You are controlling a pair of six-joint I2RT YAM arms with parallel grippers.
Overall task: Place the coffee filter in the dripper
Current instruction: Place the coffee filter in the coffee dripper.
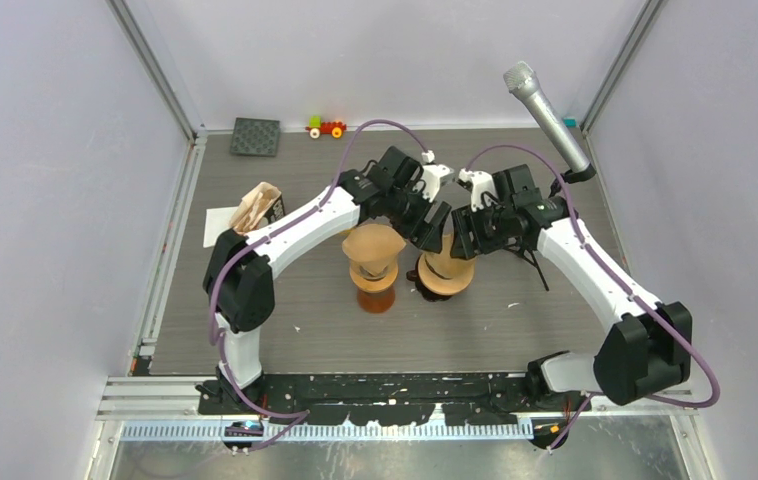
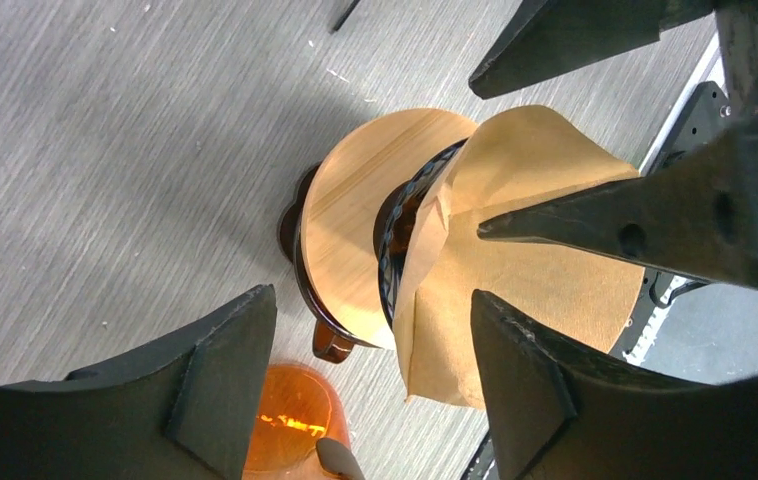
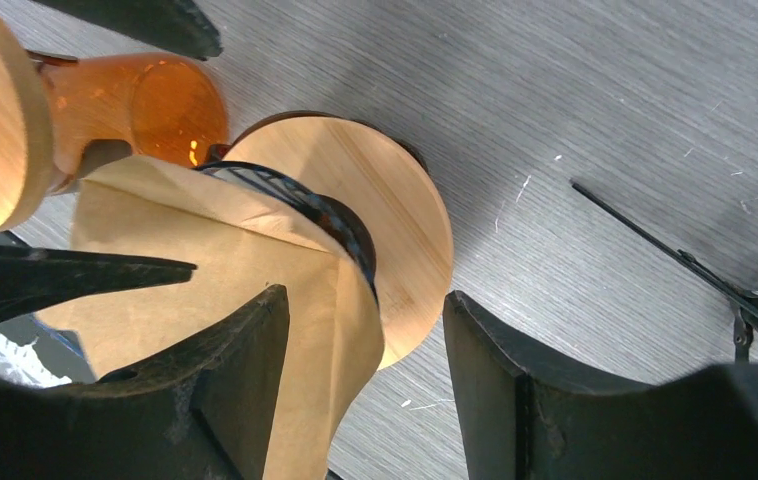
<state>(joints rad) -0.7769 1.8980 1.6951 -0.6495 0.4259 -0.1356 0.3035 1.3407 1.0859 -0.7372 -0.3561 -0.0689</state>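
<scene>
From above, the left gripper (image 1: pixel 429 232) and right gripper (image 1: pixel 461 240) are meeting over the dripper (image 1: pixel 445 282) near the table's (image 1: pixel 555 320) middle. An orange glass (image 1: pixel 375 296) is standing just beside it.

In the left wrist view, the filter (image 2: pixel 525 270) is sitting in the dripper's wire cone. The left fingers are standing released, pinching nothing. Lettering on the orange glass is too blurred to read.

In the right wrist view, the right fingers are gaping too, with the filter's fold lying between them.
</scene>
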